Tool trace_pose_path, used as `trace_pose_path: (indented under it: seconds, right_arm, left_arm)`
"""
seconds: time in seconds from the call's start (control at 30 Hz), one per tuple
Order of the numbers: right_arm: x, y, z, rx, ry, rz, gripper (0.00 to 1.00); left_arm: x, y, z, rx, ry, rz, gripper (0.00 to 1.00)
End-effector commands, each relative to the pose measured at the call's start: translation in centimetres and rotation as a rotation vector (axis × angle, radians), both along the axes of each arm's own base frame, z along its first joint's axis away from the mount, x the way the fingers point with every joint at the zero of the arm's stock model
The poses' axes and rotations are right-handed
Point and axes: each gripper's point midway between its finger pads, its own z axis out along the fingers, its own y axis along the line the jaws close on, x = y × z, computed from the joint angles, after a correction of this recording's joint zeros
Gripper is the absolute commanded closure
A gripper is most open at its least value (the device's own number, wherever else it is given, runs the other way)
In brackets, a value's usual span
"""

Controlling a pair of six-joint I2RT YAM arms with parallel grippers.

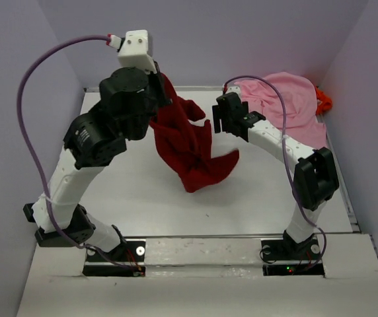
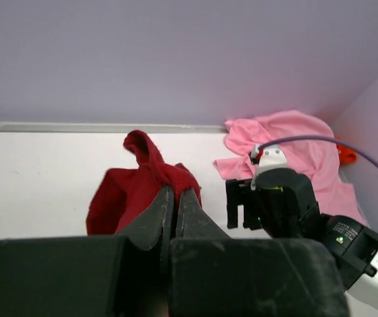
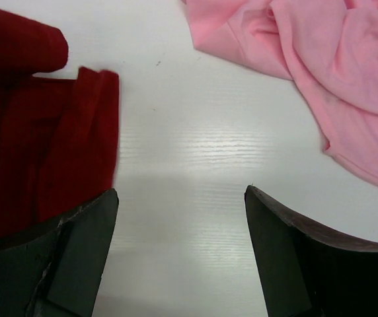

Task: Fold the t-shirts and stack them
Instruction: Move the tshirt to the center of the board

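Note:
My left gripper (image 1: pixel 157 84) is shut on the dark red t-shirt (image 1: pixel 192 148) and holds it up; the cloth hangs down to the table's middle. In the left wrist view the gripper (image 2: pixel 174 190) pinches the red shirt (image 2: pixel 126 195). My right gripper (image 1: pixel 217 119) is open and empty, just right of the hanging red shirt; in the right wrist view the gripper (image 3: pixel 181 195) is over bare table with the red shirt (image 3: pixel 37 132) at left. The light pink t-shirt (image 1: pixel 288 105) lies crumpled at the back right. The bright orange t-shirt (image 1: pixel 324 100) peeks out behind it.
The white table (image 1: pixel 129 198) has lilac walls (image 1: pixel 17 99) on three sides. A purple cable (image 1: pixel 27 112) loops off the left arm. The pink shirt also shows in the left wrist view (image 2: pixel 308 145) and in the right wrist view (image 3: pixel 321 59).

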Motion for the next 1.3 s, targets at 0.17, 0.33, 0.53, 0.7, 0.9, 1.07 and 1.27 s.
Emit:
trace_pose_path:
  seconds: [0.17, 0.33, 0.53, 0.7, 0.9, 1.07, 1.27]
  right_arm:
    - [-0.5, 0.5, 3.2, 0.101, -0.070, 0.030, 0.18]
    - [-0.7, 2.3, 2.2, 0.173, -0.074, 0.113, 0.18]
    - [0.5, 6.4, 0.2, 0.241, -0.019, 0.188, 0.19]
    - [1.4, 11.0, -1.0, 0.288, 0.010, 0.295, 0.20]
    - [2.5, 14.1, -3.2, 0.324, 0.089, 0.338, 0.22]
    - [1.2, 16.7, -3.9, 0.383, 0.147, 0.413, 0.23]
    - [-2.7, 18.9, -5.0, 0.352, 0.193, 0.466, 0.24]
  left_arm:
    - [-2.1, 5.3, 2.1, 0.085, -0.038, 0.147, 1.00]
    - [-2.0, 6.4, -1.9, 0.195, 0.031, 0.211, 1.00]
    - [-2.1, 4.9, -4.5, 0.211, 0.079, 0.145, 1.00]
    - [-2.2, 5.3, -5.0, 0.228, 0.088, 0.155, 1.00]
    - [-2.5, 5.3, -5.1, 0.207, 0.096, 0.139, 1.00]
    - [-2.8, 6.6, -4.3, 0.199, 0.075, 0.174, 1.00]
    - [-2.2, 6.2, -5.1, 0.253, 0.083, 0.190, 1.00]
